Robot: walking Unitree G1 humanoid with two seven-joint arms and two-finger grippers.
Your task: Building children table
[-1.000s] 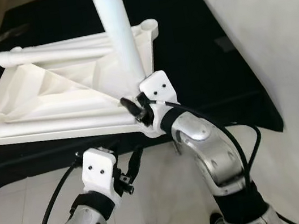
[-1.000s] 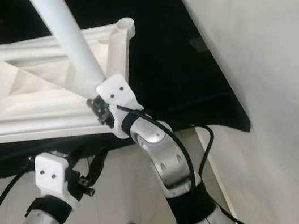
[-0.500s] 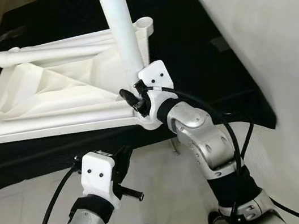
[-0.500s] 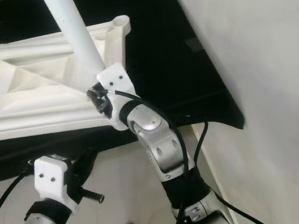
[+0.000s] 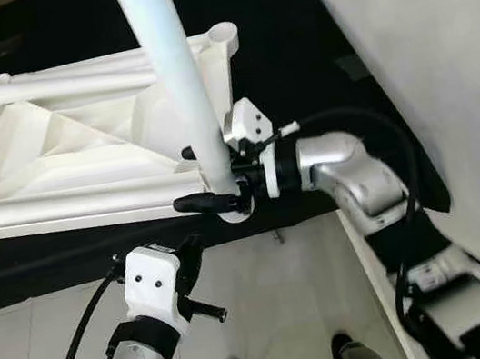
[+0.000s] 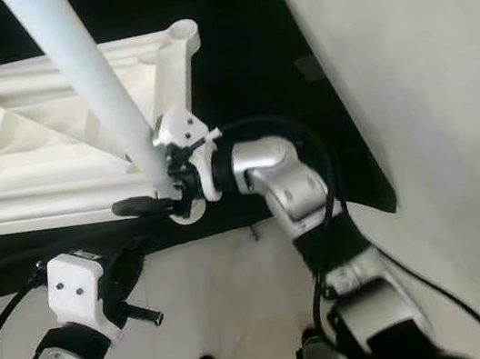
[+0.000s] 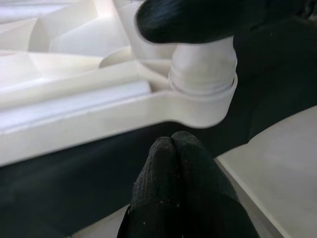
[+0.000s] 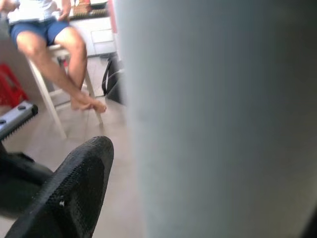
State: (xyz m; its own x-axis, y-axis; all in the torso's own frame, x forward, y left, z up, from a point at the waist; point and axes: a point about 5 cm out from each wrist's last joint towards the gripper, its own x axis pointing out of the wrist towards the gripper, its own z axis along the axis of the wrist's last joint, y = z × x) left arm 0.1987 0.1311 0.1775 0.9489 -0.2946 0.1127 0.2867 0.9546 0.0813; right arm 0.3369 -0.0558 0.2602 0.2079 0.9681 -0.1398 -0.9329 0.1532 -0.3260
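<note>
Table leg between open right tool fingers.

You are in a lived-in home, in a room with a pale tiled floor and a plain white wall on the robot's right. A black cloth is spread over a table as a work area. In the right wrist view, a person in shorts sits barefoot on a white stool, with white cabinets behind them.
</note>
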